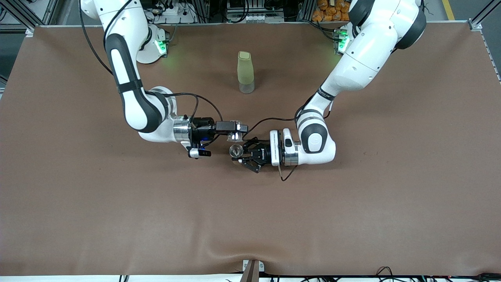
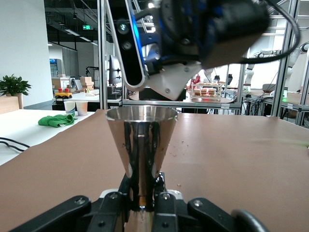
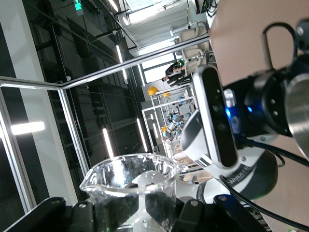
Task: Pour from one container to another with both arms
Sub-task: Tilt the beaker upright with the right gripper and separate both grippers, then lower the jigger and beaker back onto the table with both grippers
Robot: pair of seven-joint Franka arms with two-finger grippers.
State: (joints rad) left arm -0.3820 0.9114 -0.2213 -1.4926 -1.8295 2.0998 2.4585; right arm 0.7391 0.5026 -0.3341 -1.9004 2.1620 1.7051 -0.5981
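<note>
Steel jigger (image 2: pixel 141 145): polished metal, mirror-bright, smooth. Glass cup (image 3: pixel 130 186): clear glass, glossy, with a pour lip. Table (image 1: pixel 117 211) covering: brown, matt, slightly wrinkled at the near edge. Bottle (image 1: pixel 245 72): frosted pale-green body, clear base. Arm shells: glossy white plastic, dark bands; gripper fingers (image 1: pixel 253 167): matt black

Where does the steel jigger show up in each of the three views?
Front view: steel jigger in the left hand, over mid-table.
Left wrist view: centre, upright cone, clamped at its waist.
Right wrist view: partly in it, cut off at the right edge.
Shared landmark: the brown table covering.
</note>
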